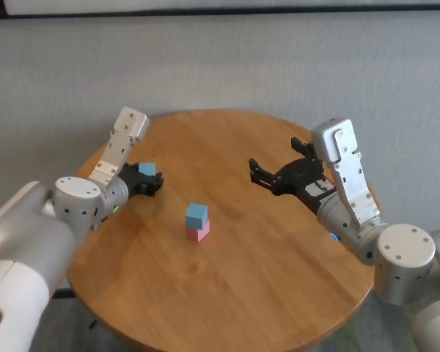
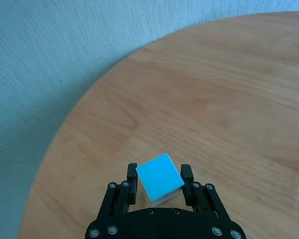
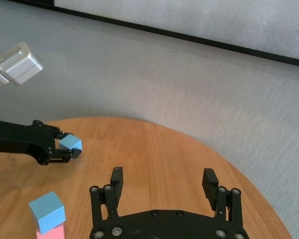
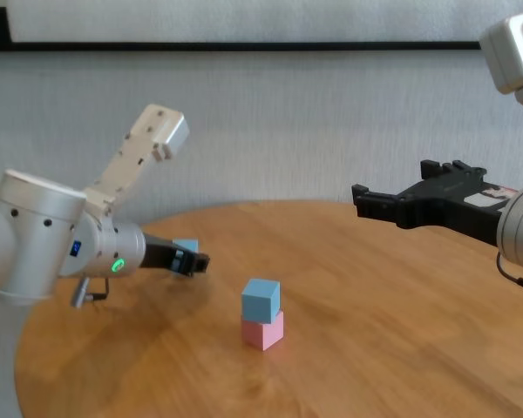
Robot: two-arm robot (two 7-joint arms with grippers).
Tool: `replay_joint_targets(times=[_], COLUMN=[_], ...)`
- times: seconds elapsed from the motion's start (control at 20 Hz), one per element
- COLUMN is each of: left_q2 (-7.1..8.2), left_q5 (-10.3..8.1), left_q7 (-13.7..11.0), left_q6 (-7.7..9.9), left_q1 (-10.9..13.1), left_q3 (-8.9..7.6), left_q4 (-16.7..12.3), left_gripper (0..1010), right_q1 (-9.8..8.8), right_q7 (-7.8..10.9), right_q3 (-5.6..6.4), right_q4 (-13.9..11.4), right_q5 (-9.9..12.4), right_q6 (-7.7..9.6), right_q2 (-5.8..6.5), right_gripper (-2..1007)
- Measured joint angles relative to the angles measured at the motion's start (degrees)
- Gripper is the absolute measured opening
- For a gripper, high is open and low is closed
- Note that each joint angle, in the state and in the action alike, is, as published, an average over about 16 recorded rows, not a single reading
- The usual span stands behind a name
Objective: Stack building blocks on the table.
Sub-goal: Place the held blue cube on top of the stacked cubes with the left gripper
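Left gripper, low over the table at its left side, is clamped on a blue block. It should be carried level and centred over the blue-on-pink stack mid-table. Right gripper hangs wide, empty.

The pink block is cut off by the right wrist view's edge.

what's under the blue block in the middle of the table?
The pink block, resting on the table; the blue block sits on it, covering its top face. The other blue block is in the left gripper.
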Motion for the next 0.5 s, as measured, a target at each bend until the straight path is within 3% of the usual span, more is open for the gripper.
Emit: replay_joint_targets(times=[0.3,0.5], left_q2=[1.99,3.76], left_q5=[0.48,1.10], left_q7=[-0.3,-0.8], left_q6=[5.19,9.48], left_q1=[4.1,7.5], left_q3=[0.54,1.19], left_q4=[-11.2,-20.4], left_gripper=[543,543], right_q1=[0.00,0.00], right_q7=[0.00,0.00], right_q3=[0.00,0.00], right_q4=[0.0,0.0], right_q5=[0.0,0.0], right_q6=[0.00,0.00], right_q2=[0.00,0.00], right_gripper=[1005,1005])
